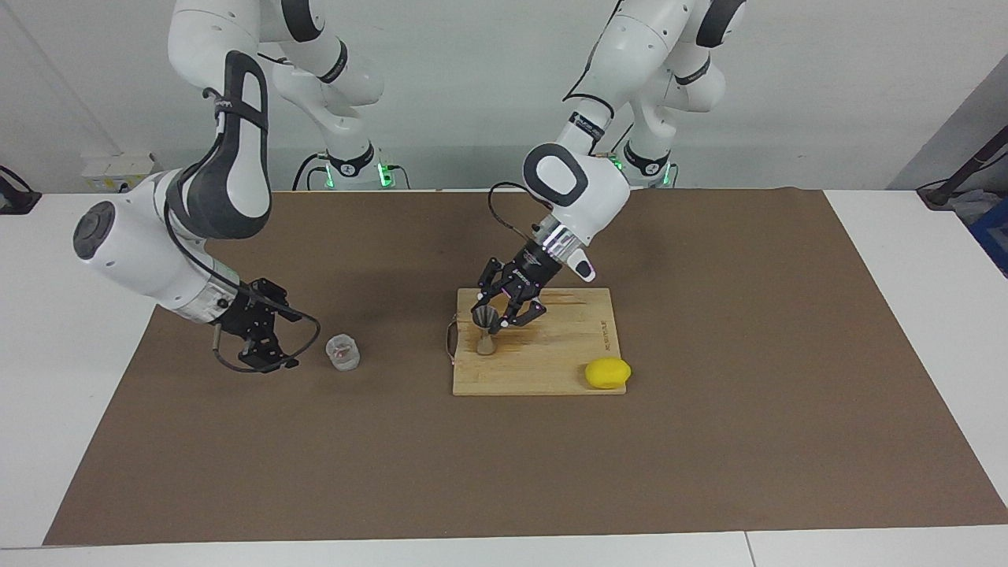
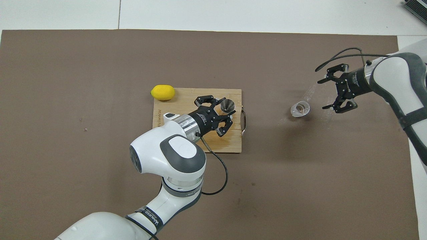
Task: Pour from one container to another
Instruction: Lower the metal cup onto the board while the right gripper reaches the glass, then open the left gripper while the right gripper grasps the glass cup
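1. Left gripper [image 1: 494, 313] was down over the wooden cutting board [image 1: 551, 362], clamped on the upper cone of the metal jigger [image 1: 487, 331]. Fingertips pinched tight on it, outer links splayed out to the sides.
2. Jigger [image 2: 227, 105] stood upright on the board, at the board's end toward the right arm, next to the board's handle loop [image 2: 244, 118]. Open mouth faced up.
3. Right gripper [image 1: 276, 339] was low over the brown mat [image 1: 709, 457], just beside the clear cup [image 1: 342, 352], on the cup's side toward the right arm's end of the table. Not touching it; a gap showed between them in both views.
4. Right gripper [image 2: 328, 94] fingers were spread wide, nothing between them, opening turned toward the cup.
5. Clear cup [image 2: 300, 109] sat upright on the mat, well apart from the board, toward the right arm's end. Pinkish content visible at the bottom.
6. Lemon [image 1: 607, 372] lay at the board's corner farthest from the robots, toward the left arm's end, partly on the board. Well apart from the jigger.
7. Some faint pale smears [image 2: 313, 91] were on the mat near the cup.
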`<state>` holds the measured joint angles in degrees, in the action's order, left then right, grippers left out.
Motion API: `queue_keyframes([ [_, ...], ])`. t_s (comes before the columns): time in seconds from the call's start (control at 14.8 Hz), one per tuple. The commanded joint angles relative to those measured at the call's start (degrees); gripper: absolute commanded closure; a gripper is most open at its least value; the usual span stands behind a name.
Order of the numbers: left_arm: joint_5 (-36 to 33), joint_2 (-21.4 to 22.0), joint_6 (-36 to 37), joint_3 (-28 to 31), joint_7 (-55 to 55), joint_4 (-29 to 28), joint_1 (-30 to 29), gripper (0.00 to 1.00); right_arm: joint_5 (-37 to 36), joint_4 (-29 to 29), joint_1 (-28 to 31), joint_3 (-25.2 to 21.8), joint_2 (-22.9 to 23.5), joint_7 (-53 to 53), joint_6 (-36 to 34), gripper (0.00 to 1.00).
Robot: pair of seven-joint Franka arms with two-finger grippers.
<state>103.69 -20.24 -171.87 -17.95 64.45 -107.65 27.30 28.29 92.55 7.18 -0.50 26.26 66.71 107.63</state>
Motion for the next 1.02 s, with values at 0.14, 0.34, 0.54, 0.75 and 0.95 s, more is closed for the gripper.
queue_keyframes([
  [0.14, 1.4, -0.6, -1.6, 0.5, 0.2, 0.9, 1.1, 1.0, 5.2, 2.7, 1.7, 0.5, 2.1, -4.9, 0.6, 0.02],
  [0.34, 3.9, -0.6, -3.1, 0.5, 0.3, 0.7, 1.1, 0.4, 8.5, 6.1, 1.6, 0.4, 1.9, -9.1, 2.2, 0.02],
  [0.54, 5.1, -0.6, -3.7, 0.5, 0.3, 0.7, 1.1, 0.0, 10.7, 9.8, 1.4, 0.5, 0.9, -11.5, 4.6, 0.01],
  [0.75, 5.1, 0.5, -4.1, 0.2, 0.4, 0.8, 1.4, 0.0, 14.1, 13.3, 1.9, 0.5, 0.3, -16.3, 6.7, 0.01],
  [0.95, 5.5, 2.5, -7.4, -1.6, 1.0, 0.9, 1.9, 0.0, 15.1, 13.3, 1.4, 0.5, 0.5, -17.8, 6.6, 0.01],
])
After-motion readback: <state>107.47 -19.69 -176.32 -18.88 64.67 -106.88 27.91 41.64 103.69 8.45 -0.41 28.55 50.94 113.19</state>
